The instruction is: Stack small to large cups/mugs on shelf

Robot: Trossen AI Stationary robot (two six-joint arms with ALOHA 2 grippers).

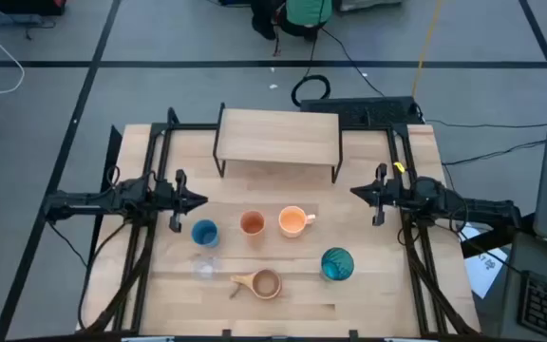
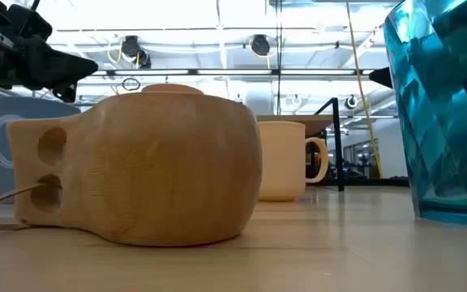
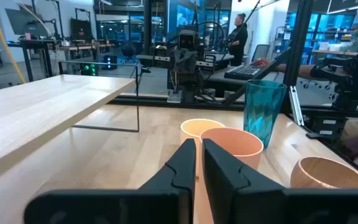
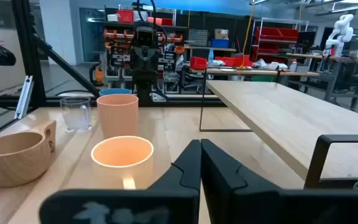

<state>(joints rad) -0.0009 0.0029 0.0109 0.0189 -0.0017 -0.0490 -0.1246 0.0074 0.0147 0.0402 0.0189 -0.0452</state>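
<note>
Six cups stand loose on the table in front of my shelf (image 1: 278, 135), whose top is bare. My left gripper (image 1: 200, 200) hovers closed and empty just beside the blue cup (image 1: 204, 233); the clear glass (image 1: 203, 269) sits just beyond it. My right gripper (image 1: 356, 193) is likewise shut, holding nothing, nearer the teal tumbler (image 1: 337, 264) and orange mug (image 1: 293, 221). Every cup stands upright, so I judge the room above them free for a descent.

The right gripper (image 4: 200, 163) had its fingers closed. Ahead stood the mug (image 4: 122, 159), the tumbler (image 4: 117, 114), the glass (image 4: 76, 114) and the wooden cup (image 4: 17, 157), with the shelf (image 4: 284, 118) beside them.
</note>
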